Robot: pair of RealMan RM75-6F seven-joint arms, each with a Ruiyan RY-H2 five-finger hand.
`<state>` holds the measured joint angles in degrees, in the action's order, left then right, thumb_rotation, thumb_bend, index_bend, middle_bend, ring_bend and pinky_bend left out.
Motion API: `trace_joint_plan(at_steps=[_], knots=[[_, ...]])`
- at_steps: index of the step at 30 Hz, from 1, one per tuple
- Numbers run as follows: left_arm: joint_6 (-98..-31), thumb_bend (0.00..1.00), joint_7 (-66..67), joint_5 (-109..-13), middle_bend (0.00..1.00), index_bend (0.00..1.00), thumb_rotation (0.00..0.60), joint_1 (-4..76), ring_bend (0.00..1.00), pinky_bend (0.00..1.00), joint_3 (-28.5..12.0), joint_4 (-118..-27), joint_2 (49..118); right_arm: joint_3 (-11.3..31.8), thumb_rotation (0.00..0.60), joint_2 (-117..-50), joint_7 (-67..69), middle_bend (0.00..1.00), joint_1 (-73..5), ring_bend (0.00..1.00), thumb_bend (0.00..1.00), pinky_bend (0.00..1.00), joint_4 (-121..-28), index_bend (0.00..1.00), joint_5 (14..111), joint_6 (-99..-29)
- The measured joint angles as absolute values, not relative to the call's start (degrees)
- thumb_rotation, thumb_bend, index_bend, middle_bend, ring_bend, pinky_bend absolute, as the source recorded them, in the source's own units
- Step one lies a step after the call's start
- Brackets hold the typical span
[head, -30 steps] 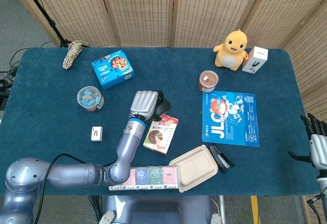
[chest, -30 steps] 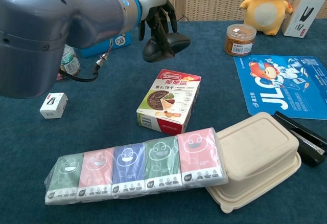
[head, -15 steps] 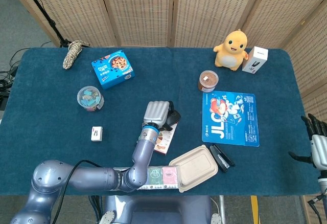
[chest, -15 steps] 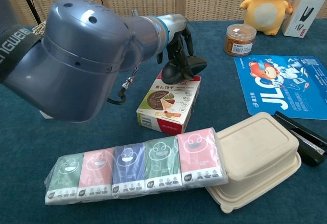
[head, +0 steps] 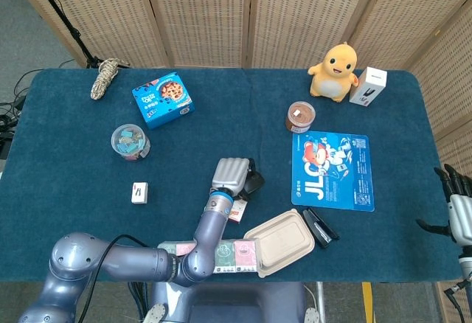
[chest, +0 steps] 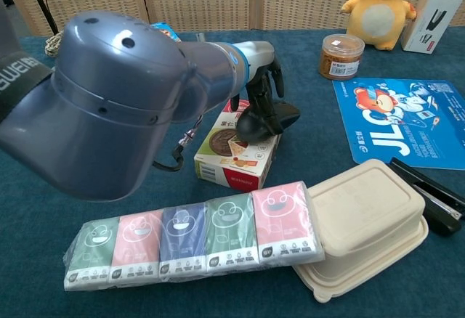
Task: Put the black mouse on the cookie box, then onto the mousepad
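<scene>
Near the centre of the chest view, the left hand is opening from above to let go of the black mouse — the mouse sits just under the hand, over the right part of the red cookie box; contact with the box cannot be told. The blue mousepad lies well apart at right of centre on the tabletop. At the right edge of the head view, the right hand holds nothing, fingers apart.
</scene>
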<state>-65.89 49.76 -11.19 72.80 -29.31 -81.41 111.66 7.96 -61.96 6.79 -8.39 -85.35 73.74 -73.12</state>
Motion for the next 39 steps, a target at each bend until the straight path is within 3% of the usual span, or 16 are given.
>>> trace_joint_plan(at_steps=[2,6,12,18,29,39], knots=[[-66.1,0.00,50.2,-10.8,0.03,0.06,0.600,72.5,0.15,0.52,-29.0,-82.9,111.0,8.0,0.600,-62.0,6.8,0.00,-8.4,0.00,0.00,0.00,-85.4,0.00,73.8,-73.1],[-67.4,0.00,50.8,-10.6,0.00,0.00,0.600,71.7,0.02,0.42,-28.4,-86.4,109.4,7.9,0.600,-62.0,6.6,0.00,-8.4,0.00,0.00,0.00,-85.4,0.00,74.0,-73.1],[-70.0,0.00,50.8,-11.8,0.00,0.00,0.600,69.7,0.00,0.29,-27.6,-93.5,105.4,7.7,0.600,-62.1,6.0,0.00,-8.5,0.00,0.00,0.00,-85.6,0.00,74.3,-73.4],[-72.4,0.00,48.3,-18.2,0.00,0.00,0.600,65.6,0.00,0.03,-25.8,-101.2,98.6,7.6,0.600,-62.5,4.8,0.00,-8.7,0.00,0.00,0.00,-85.7,0.00,74.2,-73.2],[-72.3,0.00,35.4,-38.2,0.00,0.00,0.600,53.1,0.00,0.00,-17.4,-105.2,84.4,8.3,0.600,-64.7,0.6,0.00,-10.1,0.00,0.00,0.00,-84.4,0.00,72.2,-72.0],[-74.4,0.00,18.8,-52.1,0.00,0.00,0.600,38.7,0.00,0.00,-11.1,-105.1,69.4,12.6,0.600,-66.2,-4.5,0.00,-18.5,0.00,0.00,0.00,-83.1,0.00,68.1,-64.1]])
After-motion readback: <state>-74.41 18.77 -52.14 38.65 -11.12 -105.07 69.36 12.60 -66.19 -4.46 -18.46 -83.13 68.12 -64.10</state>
